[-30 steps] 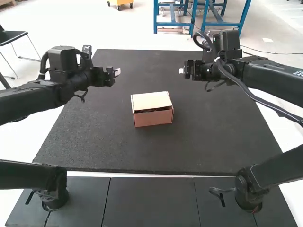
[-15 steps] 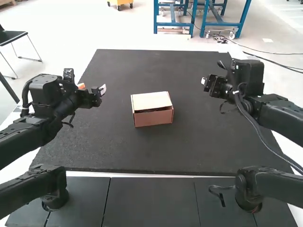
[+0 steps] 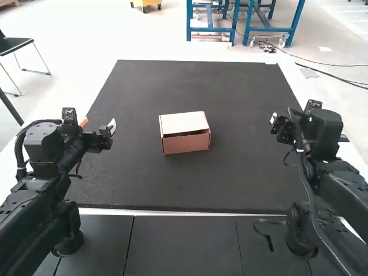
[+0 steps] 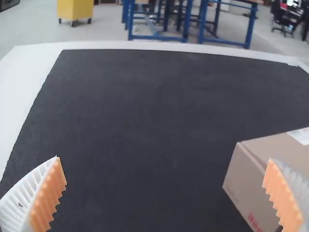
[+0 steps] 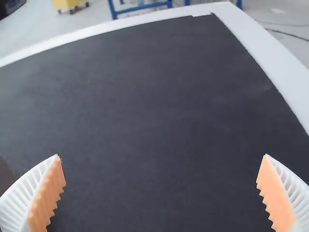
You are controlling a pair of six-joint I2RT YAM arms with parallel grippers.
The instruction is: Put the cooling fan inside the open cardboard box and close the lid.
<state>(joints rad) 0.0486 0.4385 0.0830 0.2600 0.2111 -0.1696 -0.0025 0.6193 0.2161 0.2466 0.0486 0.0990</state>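
**Both grippers empty, box alone mid-mat**

- Cardboard box (image 3: 184,132) sits at the middle of the black mat (image 3: 190,178). Its lid lies flat across the top. A dark slit shows under the lid's near edge. What is inside cannot be made out.
- Left gripper (image 3: 98,124) hangs over the mat's left edge, well apart from the box and pointing toward the mat's far side. Its jaws are spread wide, with nothing between them.
- In the left wrist view, the near left corner of the box (image 4: 260,174) shows just behind one orange-padded finger (image 4: 282,198).
- Right gripper (image 3: 280,127) hangs over the mat's right edge, well to the right of the box. Its jaws are also spread wide and empty.
- In the right wrist view, bare mat (image 5: 154,106) lies between the fingers (image 5: 43,193).
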